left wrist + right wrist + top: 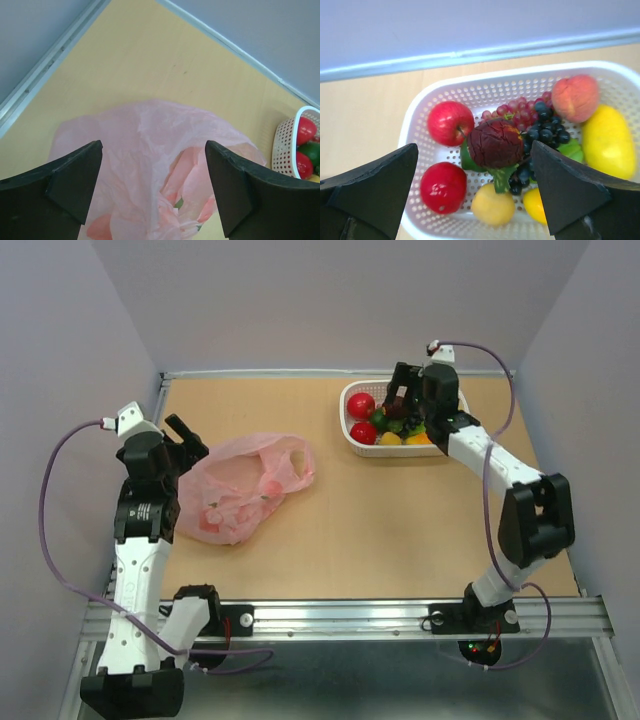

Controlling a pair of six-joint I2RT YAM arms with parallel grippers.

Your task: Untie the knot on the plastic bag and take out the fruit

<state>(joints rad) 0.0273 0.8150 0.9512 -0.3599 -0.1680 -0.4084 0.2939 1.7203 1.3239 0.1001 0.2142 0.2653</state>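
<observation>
Now your left gripper (154,165) gapes empty over plastic bag (145,125), 9 o'clock; right gripper (475,160) likewise above fruit (495,142), 1 o'clock.

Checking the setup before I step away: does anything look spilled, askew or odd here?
Nothing spilled or damaged. The fruit sits heaped inside the white basket, none loose on the table. The plastic bag lies crumpled and slack, with pinkish shapes showing on it, probably printed.

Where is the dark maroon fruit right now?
The dark maroon fruit lies atop the pile in the white perforated plastic basket, far right in the top view, between a red apple and dark grapes, below the right hand.
</observation>
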